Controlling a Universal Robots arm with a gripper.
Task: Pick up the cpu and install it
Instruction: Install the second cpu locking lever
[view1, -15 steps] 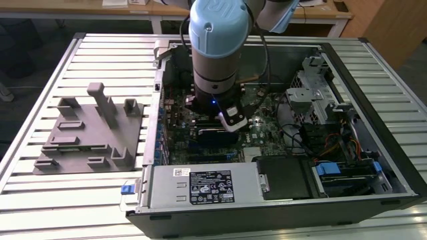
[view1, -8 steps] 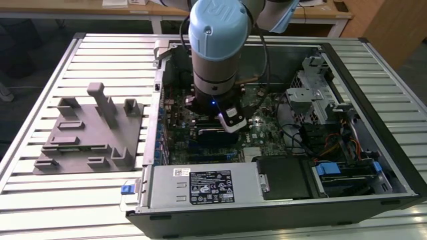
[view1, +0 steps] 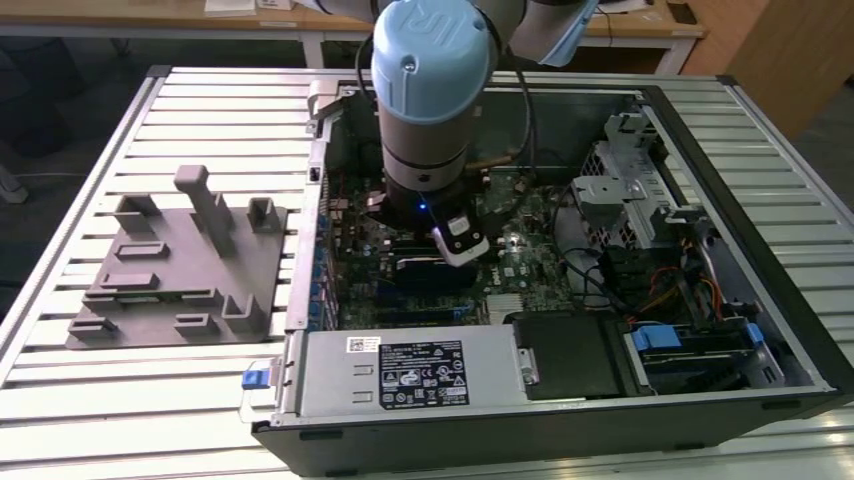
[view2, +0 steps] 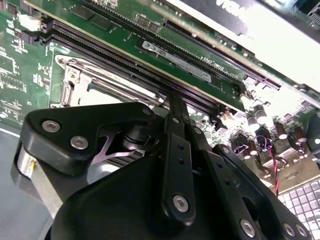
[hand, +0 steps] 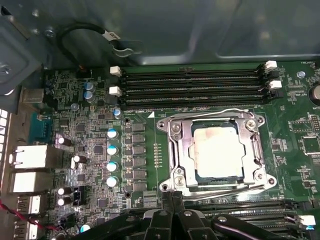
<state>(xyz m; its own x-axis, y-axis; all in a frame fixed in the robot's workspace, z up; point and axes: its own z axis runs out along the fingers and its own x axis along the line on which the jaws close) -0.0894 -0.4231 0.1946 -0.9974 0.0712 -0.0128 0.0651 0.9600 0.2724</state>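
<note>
Cpu (hand: 218, 150) lies flat in its socket (hand: 216, 152) on the green motherboard (hand: 140, 150), as the first wrist view shows: a small square chip with a pale silver-white metal top, faintly stained toward the middle, a dark edge showing along its lower side. The socket's metal frame surrounds it on all sides, with screws at the corners and a wire lever (hand: 210, 114) running along one edge. Black memory slots (hand: 192, 85) run just beside the socket.

In both wrist views the pincer (hand: 172, 202) is closed on nothing, its black fingers (view2: 176, 120) pressed together. Its tip hangs just beside the socket frame, apart from the cpu.

In the exterior view the arm (view1: 430, 110) reaches down into the open computer case (view1: 747, 250), which lies on a slatted metal table (view1: 80, 210). A grey tray (view1: 180, 270) with upright posts rests on the table to the exterior view's left of the case.
</note>
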